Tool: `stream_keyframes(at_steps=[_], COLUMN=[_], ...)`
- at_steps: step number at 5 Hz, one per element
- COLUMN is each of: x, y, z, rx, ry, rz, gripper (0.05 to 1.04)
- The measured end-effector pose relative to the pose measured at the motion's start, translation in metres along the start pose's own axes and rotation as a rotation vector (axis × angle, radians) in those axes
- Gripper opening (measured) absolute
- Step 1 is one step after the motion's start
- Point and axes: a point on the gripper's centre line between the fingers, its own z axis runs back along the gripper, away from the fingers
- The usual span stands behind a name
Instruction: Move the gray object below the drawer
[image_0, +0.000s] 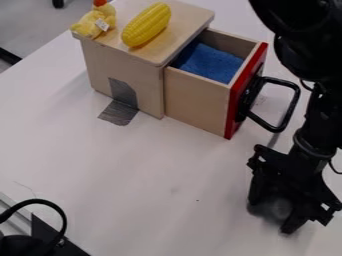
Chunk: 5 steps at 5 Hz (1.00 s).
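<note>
Black curved cable (50, 202) at lower left. Black two-finger end effector (270, 220) low at right, in front and to the right of the red-fronted wooden drawer (198, 102); dark rounded gray object (278, 206) sits within its reach, right at it. Cannot tell if it's clamped on or just around the object. Judged step: securing the grasp. Next: confirm hold, then shift left to the white tabletop (174, 165) below the drawer, clear of the black handle (291, 107), and release.
</note>
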Motion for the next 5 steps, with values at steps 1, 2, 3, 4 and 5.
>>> stream_keyframes(at_steps=[1,2,3,4,5], x=[-0.001,-0.004,-0.012,-0.024,-0.047], y=[0.001,-0.003,0.002,0.011,0.031], z=[0.002,0.010,0.031,0.050,0.056], rx=[0.007,-0.012,-0.007,-0.017,0.002], ry=[-0.010,-0.049,-0.106,-0.152,-0.173], rz=[-0.003,-0.006,0.001,0.025,0.084], gripper=[0.575,0.493,0.448,0.448,0.448])
